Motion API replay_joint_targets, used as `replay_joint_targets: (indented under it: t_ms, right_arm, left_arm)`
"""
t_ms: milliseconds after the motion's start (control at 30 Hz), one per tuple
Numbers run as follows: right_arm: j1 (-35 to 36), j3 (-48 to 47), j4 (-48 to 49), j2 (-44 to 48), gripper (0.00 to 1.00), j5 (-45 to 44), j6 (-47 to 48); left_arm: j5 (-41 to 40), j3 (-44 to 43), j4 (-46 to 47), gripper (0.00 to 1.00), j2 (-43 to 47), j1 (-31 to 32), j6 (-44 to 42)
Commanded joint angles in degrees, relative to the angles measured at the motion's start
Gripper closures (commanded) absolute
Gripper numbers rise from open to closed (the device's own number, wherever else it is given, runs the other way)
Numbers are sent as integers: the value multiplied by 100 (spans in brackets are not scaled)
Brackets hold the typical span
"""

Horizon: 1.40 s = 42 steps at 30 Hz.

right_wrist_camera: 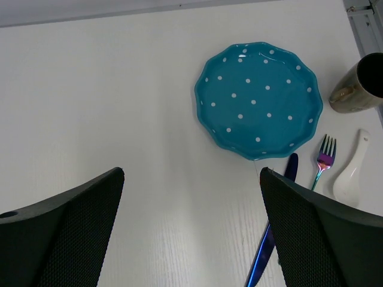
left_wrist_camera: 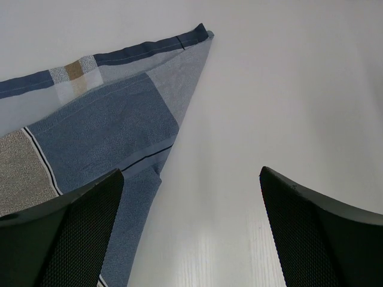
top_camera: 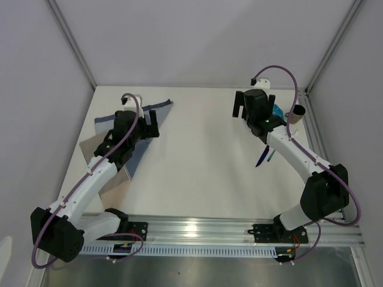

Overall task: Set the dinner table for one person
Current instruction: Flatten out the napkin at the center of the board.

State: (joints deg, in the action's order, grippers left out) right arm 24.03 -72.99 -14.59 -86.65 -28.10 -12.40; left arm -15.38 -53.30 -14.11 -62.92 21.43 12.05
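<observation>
While left jaws and right jaws stand apart, empty | dinner table (top_camera: 197,167) lies beneath both

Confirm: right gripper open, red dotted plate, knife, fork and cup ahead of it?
No: the plate is teal with white dots, not red; the right wrist view shows it. The right gripper, knife, fork and cup are as stated.

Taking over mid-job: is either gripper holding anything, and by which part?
Nothing is held. The left gripper is open at the edge of the placemat; the right gripper is open, short of the plate.
</observation>
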Motion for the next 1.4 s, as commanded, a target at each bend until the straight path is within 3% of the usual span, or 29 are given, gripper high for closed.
replay_joint_targets:
  t_ms: [0,400,533,567,667,800,967,1367]
  right_arm:
    - [5,-66,176,105,1,23,-60]
    - [31,-101,229,26,1,295,-78]
    - [180,-110,202,-1,0,437,-122]
    - [233,-93,220,-1,1,437,-113]
    - [453,-127,202,-45,0,428,-34]
    - [690,-93,185,-54,1,340,10]
    - [831,-14,105,-54,0,305,-148]
    - [937,356,167,131,0,305,-385]
  left_arm:
    - [-150,-75,233,1,-2,54,113]
    - [-544,-409,-38,1,-466,-7,498]
    - [-389,-1339,-1407,1,-1859,-849,2111]
    - [-370,-2020,-2098,1,-2161,-1008,2334]
    - [-658,-2911,-2919,1,-3126,-1465,2784]
    - [-327,-3563,-3378,1,-3798,-1905,3144]
    - [410,-3538,-3493,2,-4201,-2879,3479]
    - [1098,-4021,-3922,4,-5107,-3803,3348]
